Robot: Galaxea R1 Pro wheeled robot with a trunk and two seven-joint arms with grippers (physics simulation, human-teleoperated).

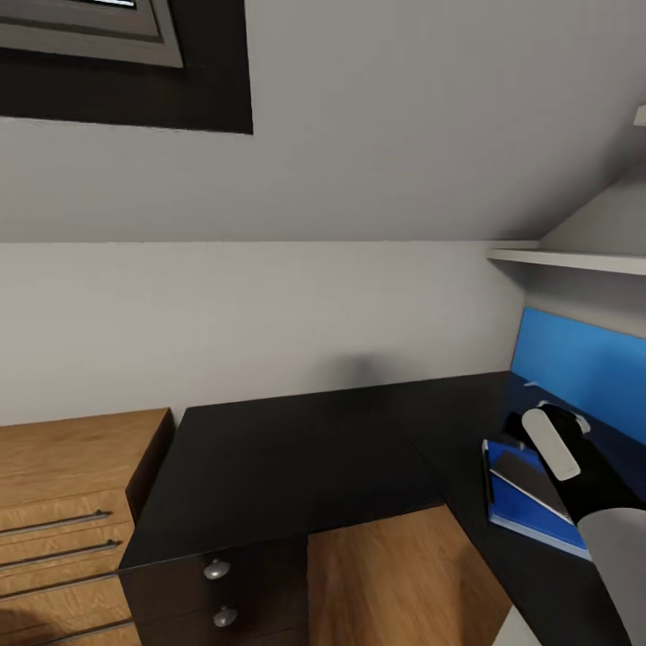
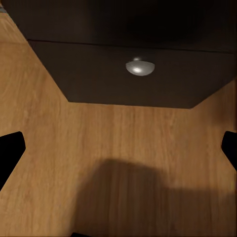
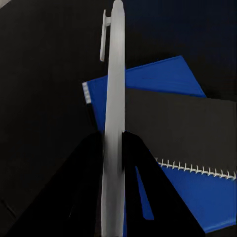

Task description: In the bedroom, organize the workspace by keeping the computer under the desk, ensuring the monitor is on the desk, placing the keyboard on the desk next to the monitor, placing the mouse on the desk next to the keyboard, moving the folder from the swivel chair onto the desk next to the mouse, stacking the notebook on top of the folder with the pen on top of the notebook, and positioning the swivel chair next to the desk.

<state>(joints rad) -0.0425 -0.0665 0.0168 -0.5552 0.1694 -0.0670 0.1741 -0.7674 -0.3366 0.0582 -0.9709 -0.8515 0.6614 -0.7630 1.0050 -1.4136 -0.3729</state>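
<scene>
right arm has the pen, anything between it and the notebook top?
Nothing visible. The right gripper is shut on the pen, held over the notebook, which already lies on the folder on the desk. The visible part of the notebook's dark cover is bare, so the drop path looks open.

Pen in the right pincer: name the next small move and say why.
Probably lower the right pincer and release the pen onto the notebook. The pincer is shut on the pen above the notebook, which already lies on the blue folder on the desk.
</scene>
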